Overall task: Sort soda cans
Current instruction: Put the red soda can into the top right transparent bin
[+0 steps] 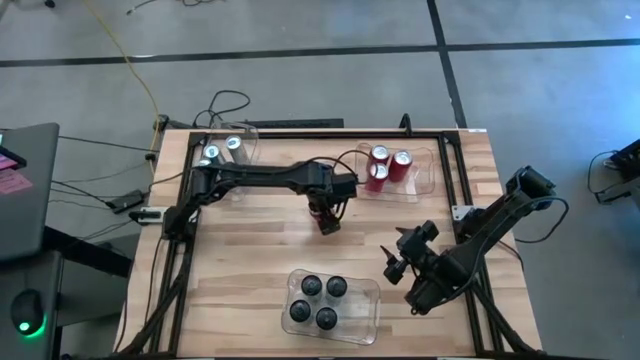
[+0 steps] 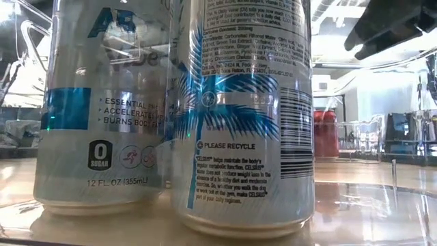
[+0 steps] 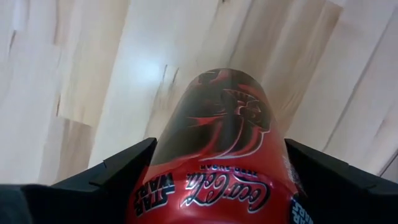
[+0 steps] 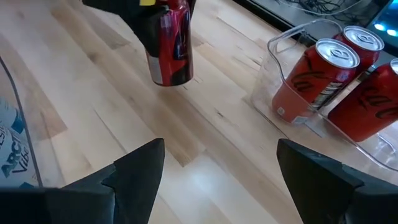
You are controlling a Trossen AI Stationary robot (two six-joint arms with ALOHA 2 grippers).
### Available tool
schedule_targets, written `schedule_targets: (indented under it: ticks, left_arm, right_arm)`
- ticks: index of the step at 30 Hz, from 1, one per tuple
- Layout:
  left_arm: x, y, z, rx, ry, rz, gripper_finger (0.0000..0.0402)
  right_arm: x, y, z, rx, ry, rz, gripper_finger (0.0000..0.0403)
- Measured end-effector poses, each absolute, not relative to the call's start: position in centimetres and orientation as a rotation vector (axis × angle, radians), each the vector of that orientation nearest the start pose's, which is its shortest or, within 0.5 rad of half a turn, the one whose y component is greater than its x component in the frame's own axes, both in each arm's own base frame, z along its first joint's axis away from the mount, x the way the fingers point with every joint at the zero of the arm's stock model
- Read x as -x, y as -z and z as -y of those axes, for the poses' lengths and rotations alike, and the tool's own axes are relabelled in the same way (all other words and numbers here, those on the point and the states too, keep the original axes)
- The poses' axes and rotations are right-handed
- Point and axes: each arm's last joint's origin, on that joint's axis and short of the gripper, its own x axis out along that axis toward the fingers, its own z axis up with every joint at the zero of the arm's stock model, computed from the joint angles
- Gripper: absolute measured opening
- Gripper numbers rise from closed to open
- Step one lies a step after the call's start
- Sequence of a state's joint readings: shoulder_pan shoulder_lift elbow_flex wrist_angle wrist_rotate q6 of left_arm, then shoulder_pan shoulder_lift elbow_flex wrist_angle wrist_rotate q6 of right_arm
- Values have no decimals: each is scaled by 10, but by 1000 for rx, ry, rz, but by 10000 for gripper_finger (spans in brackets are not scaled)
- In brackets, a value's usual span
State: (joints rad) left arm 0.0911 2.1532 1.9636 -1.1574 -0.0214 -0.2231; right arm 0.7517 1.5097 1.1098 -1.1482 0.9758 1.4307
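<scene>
My left gripper point(image 1: 322, 212) is over the middle of the table, shut on a red soda can point(image 4: 169, 46) that reaches down from it. My right gripper point(image 1: 400, 258) stands open at the right, fingers apart with nothing between them point(image 4: 217, 180), aimed at that can. Three red cans point(image 1: 388, 165) stand in a clear bin point(image 1: 428, 172) at the far right. Several dark cans point(image 1: 318, 298) stand in a clear bin point(image 1: 368, 300) at the near edge. Silver-blue cans point(image 2: 239, 116) stand in a clear bin at the far left point(image 1: 222, 148). My left gripper pinches the red can between its two fingers point(image 3: 118, 171), one on each side of the can's wall at its upper end point(image 3: 168, 186). The fingers come from above, pointing down, along the can. The can hangs nearly upright; whether its base point(image 4: 169, 79) touches the table I cannot tell.
Bare wooden tabletop point(image 1: 250, 250) lies between the three bins. A black frame rail point(image 1: 455, 170) runs along the table's right and far sides. Cables point(image 1: 225, 105) trail off the far left corner.
</scene>
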Motion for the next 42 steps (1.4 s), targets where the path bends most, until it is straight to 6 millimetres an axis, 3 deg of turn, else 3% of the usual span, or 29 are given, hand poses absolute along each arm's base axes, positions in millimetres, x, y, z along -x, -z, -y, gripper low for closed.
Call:
schedule_targets:
  ticks: [25,42]
  left_arm:
    - [-439,-238,-32,163,-266,-1315,333]
    - [-431,-245,-30,49,-218,-1399,389]
  right_arm:
    - [-203,-231,-157,-112,738,-536,329]
    - [-218,-232,-135,4,796,-588,329]
